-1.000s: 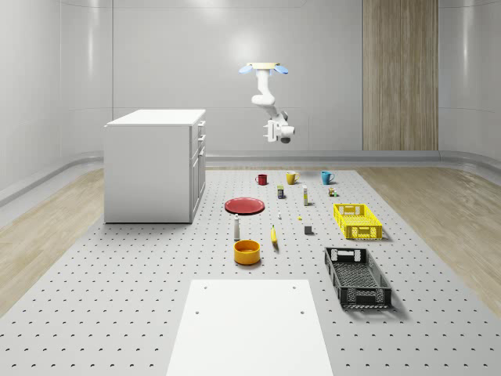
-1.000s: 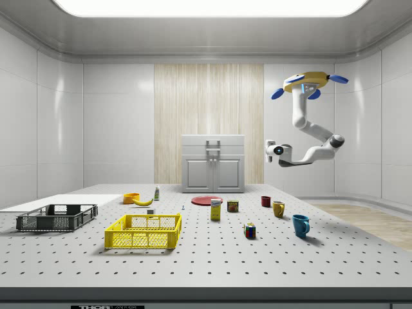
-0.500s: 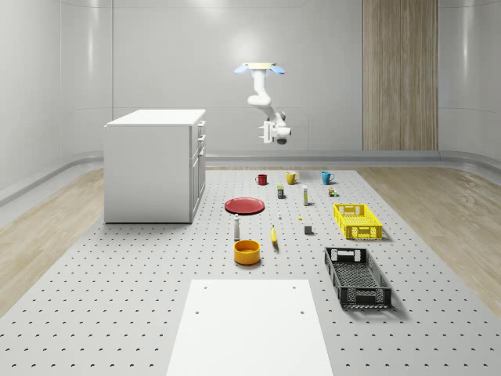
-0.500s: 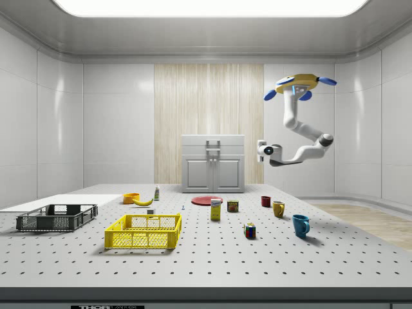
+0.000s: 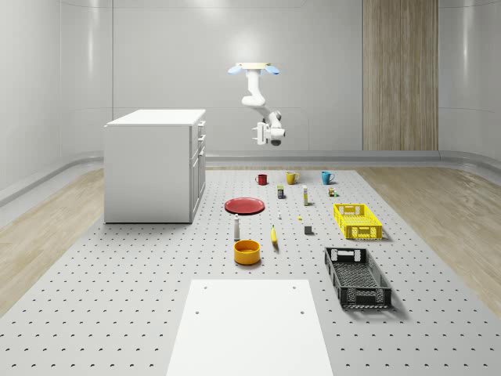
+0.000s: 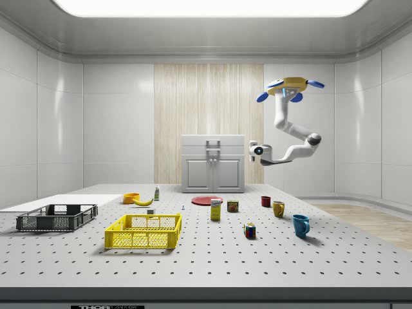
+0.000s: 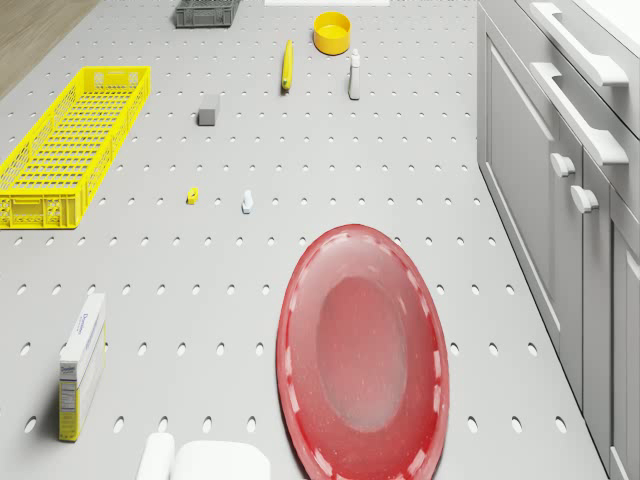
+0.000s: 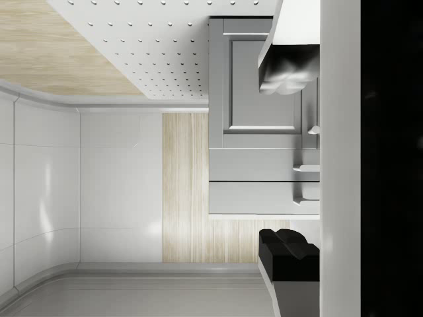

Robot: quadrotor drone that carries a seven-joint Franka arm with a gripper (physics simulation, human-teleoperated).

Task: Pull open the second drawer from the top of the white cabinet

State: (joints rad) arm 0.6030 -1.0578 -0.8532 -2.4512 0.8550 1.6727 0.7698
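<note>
The cabinet [image 5: 155,164] stands at the whole-scene view's middle left, its second drawer [image 7: 578,125] shut. The drone [image 5: 253,69] hovers above the surface [image 5: 156,298], the gripper [image 8: 289,158] wide, well apart from the handle; a misaligned approach could catch the top drawer instead.

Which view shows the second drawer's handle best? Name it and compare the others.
The drone view: the second drawer's handle is a large, distinct bar on the white cabinet. The side view shows it head-on but tiny. The wrist view shows it partly cut off. In the whole-scene view it is a sliver.
</note>
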